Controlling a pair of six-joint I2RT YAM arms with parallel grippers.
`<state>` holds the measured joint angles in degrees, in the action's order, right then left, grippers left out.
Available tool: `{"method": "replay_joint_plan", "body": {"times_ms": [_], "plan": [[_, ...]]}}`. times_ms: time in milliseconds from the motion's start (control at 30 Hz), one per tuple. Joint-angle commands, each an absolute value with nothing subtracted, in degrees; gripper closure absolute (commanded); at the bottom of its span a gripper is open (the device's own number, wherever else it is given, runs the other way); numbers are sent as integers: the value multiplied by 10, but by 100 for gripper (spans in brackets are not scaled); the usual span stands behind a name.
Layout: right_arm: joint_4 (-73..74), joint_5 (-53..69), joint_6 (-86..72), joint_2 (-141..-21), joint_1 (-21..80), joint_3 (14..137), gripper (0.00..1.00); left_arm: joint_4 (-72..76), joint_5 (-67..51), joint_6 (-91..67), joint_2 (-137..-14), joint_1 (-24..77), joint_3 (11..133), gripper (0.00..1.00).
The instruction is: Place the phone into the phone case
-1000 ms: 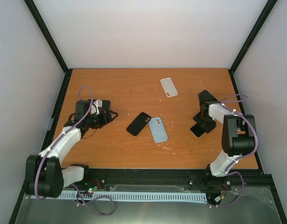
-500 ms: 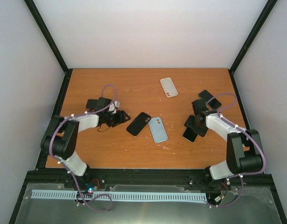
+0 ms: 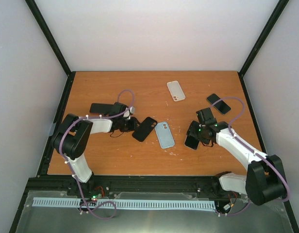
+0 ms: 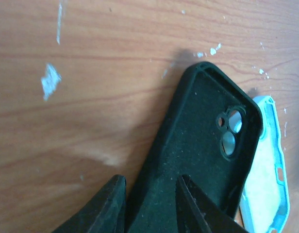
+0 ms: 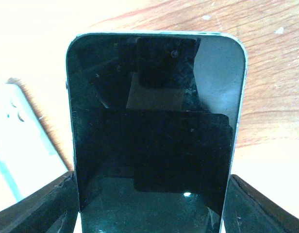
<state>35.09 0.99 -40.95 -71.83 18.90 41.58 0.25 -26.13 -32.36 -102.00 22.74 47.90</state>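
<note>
1. Phone (image 5: pixel 154 121) – clamped by its long edges in the right gripper (image 3: pixel 194 137), screen toward the wrist camera and lifted off the table (image 3: pixel 115 87). It is carried by the sides, probably so its back stays free to seat.
2. Black case (image 4: pixel 207 145) – lying on the table, cavity and camera cut-out up, ready to receive.
3. Left gripper (image 4: pixel 149 204) – narrow gap, fingers astride the case's side wall, one inside and one outside. Whether they already pinch it cannot be told; the likely purpose is to steady the case.
4. Light-blue case (image 3: pixel 164 134) – touching the black case's far corner, between the two grippers.
5. White case (image 3: pixel 175 91) and second phone (image 3: pixel 218 103) – well apart, untouched.
</note>
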Motion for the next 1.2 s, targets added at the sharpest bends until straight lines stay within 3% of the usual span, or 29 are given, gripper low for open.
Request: {"method": "replay_joint_plan", "body": {"times_ms": [0,133,367,500,967,1100,1167], "plan": [[329,36,-402,-673,203,408,47,-42,-224,-338,-1013,251,441,73],[328,43,-405,-643,213,407,47,-42,-213,-348,-1006,260,428,77],[329,52,-411,-628,238,413,47,-53,-211,-362,-980,262,411,96],[316,55,-421,-633,268,414,47,-60,-222,-385,-949,265,394,100],[268,48,-464,-686,369,460,47,-97,-206,-530,-845,322,316,98],[239,51,-478,-693,394,461,47,-60,-239,-550,-831,329,293,89],[231,47,-482,-700,407,467,47,-35,-265,-562,-821,328,278,79]]}}
